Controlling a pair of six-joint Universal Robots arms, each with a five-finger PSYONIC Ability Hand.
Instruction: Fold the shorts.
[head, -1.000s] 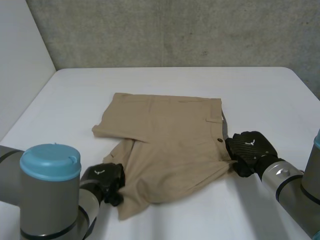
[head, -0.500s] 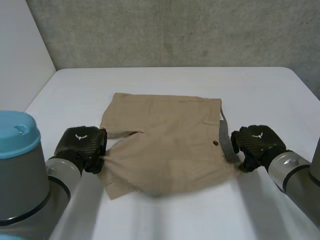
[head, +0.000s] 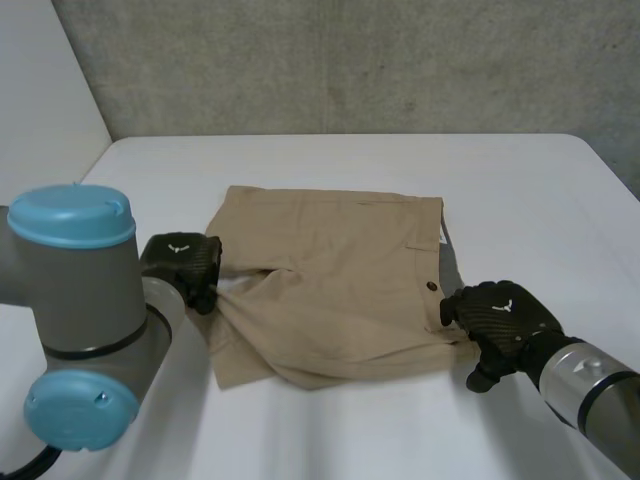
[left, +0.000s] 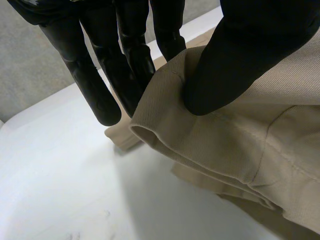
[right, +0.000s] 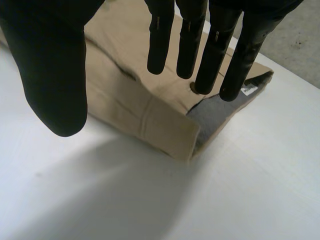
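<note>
My left hand (head: 183, 262) pinches the leg hem (left: 165, 145) of the tan twill shorts (head: 330, 290) lying mid white table (head: 350, 430), my right hand (head: 497, 318) w/ fingers (right: 190, 30) straight & apart over the waistband corner (right: 187, 145), gripping nothing, so a left tug could drag & skew the fold.

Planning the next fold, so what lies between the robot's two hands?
In the head view, the tan shorts span the stretch from left hand to right hand.

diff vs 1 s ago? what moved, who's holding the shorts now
The left hand, pinching the leg hem, carried it away from the near table edge, towards the far leg of the shorts. The right hand let go of the waistband; its fingers are straight. The far half stayed put.
</note>
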